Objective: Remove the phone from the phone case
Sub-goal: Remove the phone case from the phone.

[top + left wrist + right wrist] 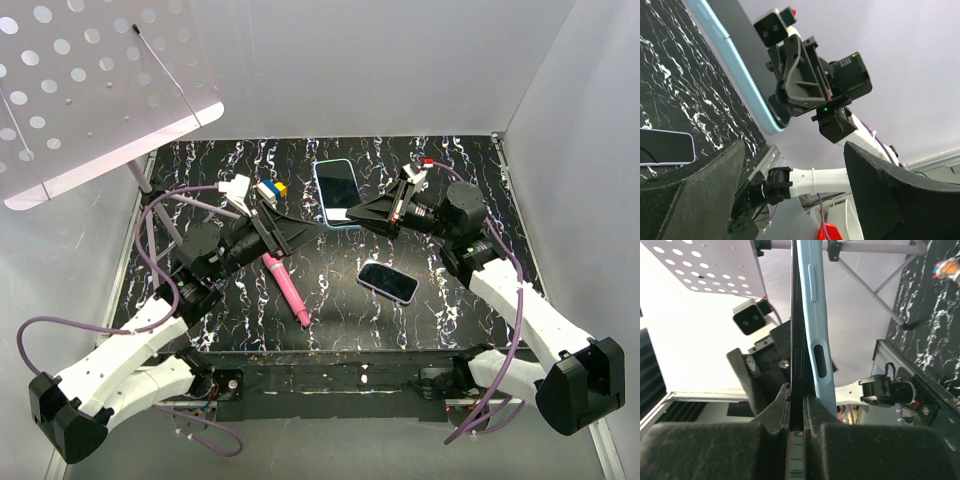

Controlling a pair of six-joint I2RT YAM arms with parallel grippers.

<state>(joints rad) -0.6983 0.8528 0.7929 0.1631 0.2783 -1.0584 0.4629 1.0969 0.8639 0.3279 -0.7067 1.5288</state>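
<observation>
Phone [337, 182], still in its light-blue phone case [817, 315], is held up in the air, well above the desk [450, 300], and the right tool [356, 213] is pinched tight on its near right edge. The left tool [308, 229] is just beside the near left corner, fingers spread wide with nothing in them. A second phone [388, 282] and a pink pen [286, 289] lie closer to the arm bases.

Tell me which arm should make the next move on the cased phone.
Left, probably: the left hand is open and free beside the blue case, while the right hand is shut on the phone, holding it.
</observation>
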